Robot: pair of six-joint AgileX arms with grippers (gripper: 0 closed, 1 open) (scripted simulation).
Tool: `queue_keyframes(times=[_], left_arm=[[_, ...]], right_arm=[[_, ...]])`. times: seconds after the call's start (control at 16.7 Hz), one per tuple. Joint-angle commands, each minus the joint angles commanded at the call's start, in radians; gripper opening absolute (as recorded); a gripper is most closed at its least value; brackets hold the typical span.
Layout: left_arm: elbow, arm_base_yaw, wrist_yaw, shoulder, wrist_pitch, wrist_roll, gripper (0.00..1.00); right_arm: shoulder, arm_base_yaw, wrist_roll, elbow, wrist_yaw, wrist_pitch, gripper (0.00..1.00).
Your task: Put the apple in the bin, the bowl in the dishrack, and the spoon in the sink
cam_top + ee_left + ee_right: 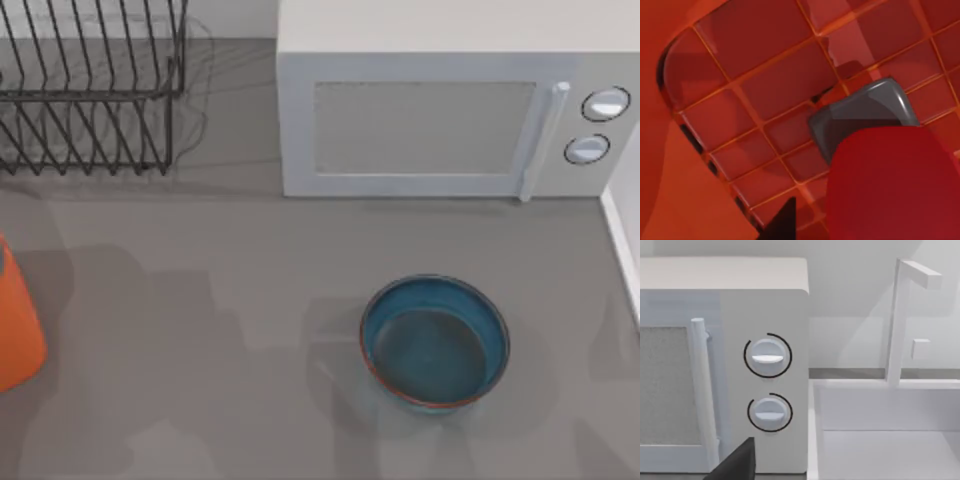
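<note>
Microwave [430,120], white: upper centre to upper right of top view. Dishrack [85,90], black wire, holding nothing: upper left corner. Sink [890,440], white: beside the microwave, at the right edge. Bin [15,320], orange: left edge, mid-height. Bowl [435,342], blue-teal, upright on the table: lower right of centre.

Left wrist view: apple [895,185] against the left gripper [860,117], close over orange gridded bin surface; cannot tell whether grasped or released. Right gripper [737,462] faces the microwave dials; grip cannot be told.
</note>
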Motion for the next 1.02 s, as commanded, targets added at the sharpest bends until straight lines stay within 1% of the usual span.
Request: queue_keyframes(times=[0.06,0.66,0.84,1.02], left_arm=[[0.000,0.000,0.000,0.000,0.000,0.000,1.00],[0.002,-0.006,0.003,-0.017,-0.003,0.008,1.00],[-0.042,-0.041,-0.015,-0.086,0.058,0.095,1.00],[-0.127,-0.079,-0.026,-0.230,0.155,0.276,1.00]], right_arm=[[0.000,0.000,0.000,0.000,0.000,0.000,1.00],[0.000,0.000,0.000,0.000,0.000,0.000,1.00],[0.000,0.000,0.000,0.000,0.000,0.000,1.00],[0.000,0.000,0.000,0.000,0.000,0.000,1.00]])
